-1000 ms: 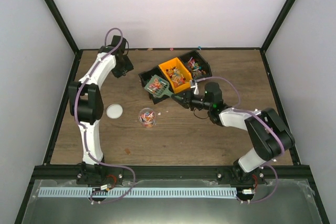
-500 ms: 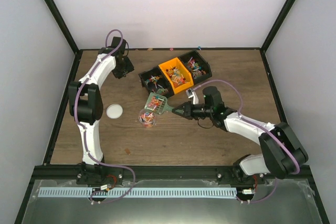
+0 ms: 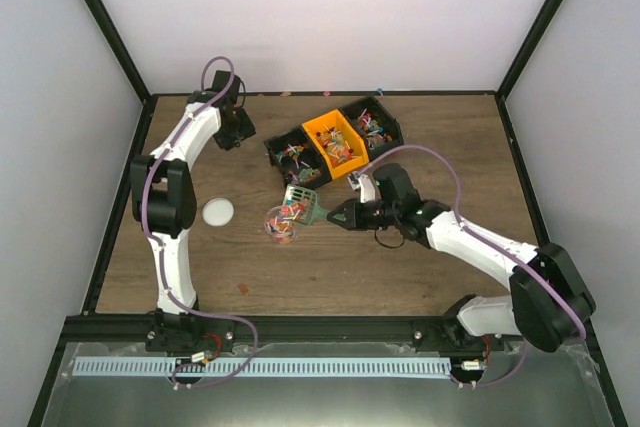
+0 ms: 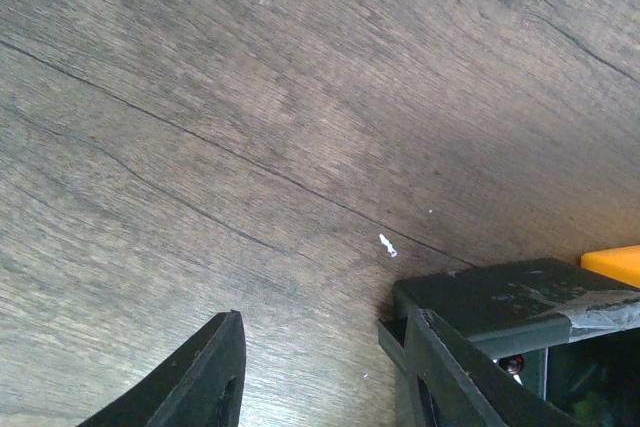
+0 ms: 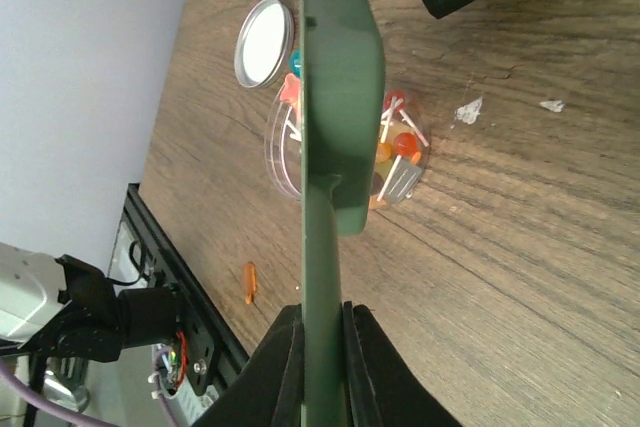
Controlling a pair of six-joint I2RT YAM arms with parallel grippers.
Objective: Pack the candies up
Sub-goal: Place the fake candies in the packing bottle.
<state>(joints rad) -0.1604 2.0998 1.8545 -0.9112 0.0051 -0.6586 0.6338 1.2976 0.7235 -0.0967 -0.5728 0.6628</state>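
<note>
The left arm rises along the left side, elbow bent, forearm reaching to the far left; the left gripper points down, jaws partly apart, nothing between them; the right arm stretches leftward across the middle; the right gripper is clamped on the handle of the green scoop, which is tilted over the jar.

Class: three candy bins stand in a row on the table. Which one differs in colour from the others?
The middle bin is bright orange. The bin to its left and the bin to its right are both black.
</note>
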